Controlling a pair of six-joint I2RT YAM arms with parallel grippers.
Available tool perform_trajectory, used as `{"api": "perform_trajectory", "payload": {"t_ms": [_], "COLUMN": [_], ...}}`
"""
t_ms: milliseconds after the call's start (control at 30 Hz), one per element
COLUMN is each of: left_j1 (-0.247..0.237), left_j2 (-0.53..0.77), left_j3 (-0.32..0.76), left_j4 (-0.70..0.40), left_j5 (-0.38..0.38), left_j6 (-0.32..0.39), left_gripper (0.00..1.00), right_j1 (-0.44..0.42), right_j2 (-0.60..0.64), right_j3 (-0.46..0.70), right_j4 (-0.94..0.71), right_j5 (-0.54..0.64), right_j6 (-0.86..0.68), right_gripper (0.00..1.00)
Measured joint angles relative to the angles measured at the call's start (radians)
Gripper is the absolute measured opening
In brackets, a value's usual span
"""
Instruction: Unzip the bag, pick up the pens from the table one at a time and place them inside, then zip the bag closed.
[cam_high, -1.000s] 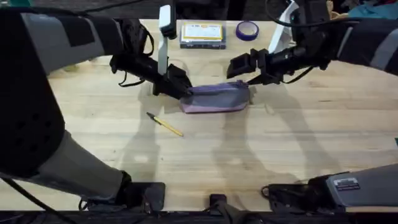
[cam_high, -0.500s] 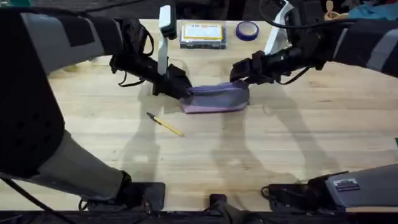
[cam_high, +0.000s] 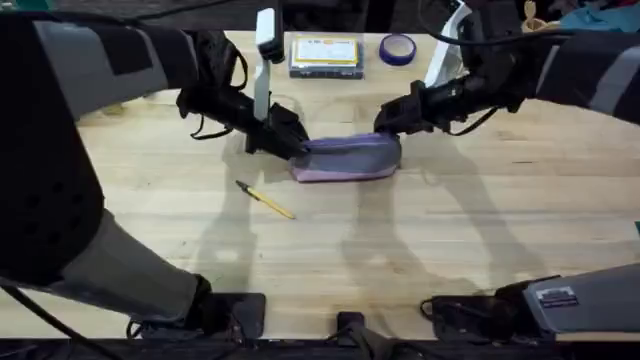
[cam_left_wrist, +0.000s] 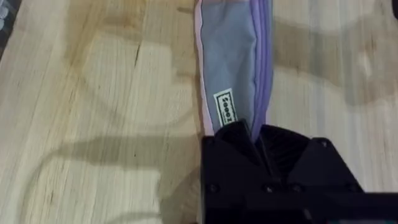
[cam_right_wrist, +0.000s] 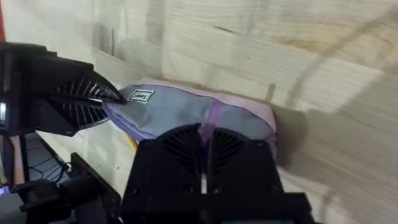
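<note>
Right gripper (cam_high: 388, 121) is closing on the bag's right end, having been open earlier, while the bag, the pen and the left arm are staying put.

Nearest on the table (cam_high: 420, 240), the yellow pen (cam_high: 265, 200) is lying slantwise, near-left of the bag (cam_high: 348, 157) and apart from it. The bag is lying with its long axis left to right and its purple zipper (cam_left_wrist: 263, 56) running along the top. The left gripper (cam_high: 295, 146) is pinching the bag's left end between closed fingers, anchoring it. The right gripper's fingers are pressed together at the zipper's right end, seemingly on the pull, though I cannot tell what they hold. Unzipping would mean drawing along that axis toward the left gripper.
</note>
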Motion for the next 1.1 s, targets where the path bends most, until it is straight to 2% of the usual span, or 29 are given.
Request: {"api": "perform_trajectory", "payload": {"t_ms": [433, 767, 1100], "left_j1": [0.000, 0.000, 0.000], "left_j2": [0.000, 0.000, 0.000], "left_j3": [0.000, 0.000, 0.000], "left_j4": [0.000, 0.002, 0.002], "left_j5": [0.000, 0.000, 0.000], "left_j6": [0.000, 0.000, 0.000], "left_gripper": [0.042, 0.042, 0.042], "right_j1": [0.000, 0.002, 0.002], "right_j2": [-0.003, -0.112, -0.118], "right_j3": [0.000, 0.000, 0.000], "right_j4": [-0.001, -0.008, -0.011], "right_j5": [-0.001, -0.006, -0.028], "right_j6": [0.000, -0.010, -0.012], "right_gripper": [0.031, 0.031, 0.031]}}
